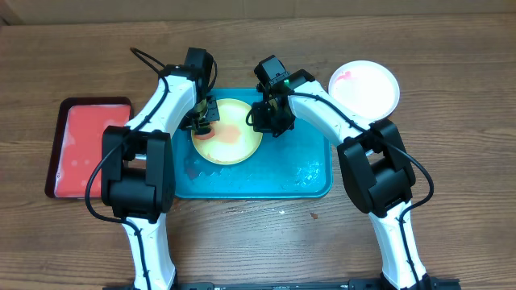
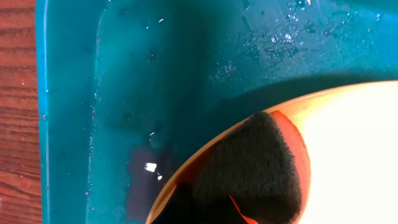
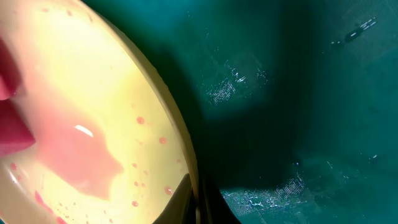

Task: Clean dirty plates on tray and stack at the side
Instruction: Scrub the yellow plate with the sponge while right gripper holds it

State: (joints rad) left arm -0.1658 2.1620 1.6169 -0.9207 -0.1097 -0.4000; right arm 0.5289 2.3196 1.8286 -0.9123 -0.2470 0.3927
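Where sauce [image 3: 74,155] smears it, the yellow-green plate [image 1: 228,131] lies on the tray [image 1: 298,181].

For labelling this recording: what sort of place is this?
Probably a robotics test bench, not a kitchen: a left arm and right arm at a wooden table, over a teal tray holding a sauce-smeared yellow plate.

The worktop [image 1: 451,48] is brown wood with a marked grain running left to right and darker streaks between the boards. Along its far side in the overhead view lies a paler, greyish strip [image 1: 242,6]; whether it is wall or floor cannot be told. The light is bright and even, falling from above with short, soft shadows. The left wrist view shows the same reddish-brown wood [image 2: 15,124].
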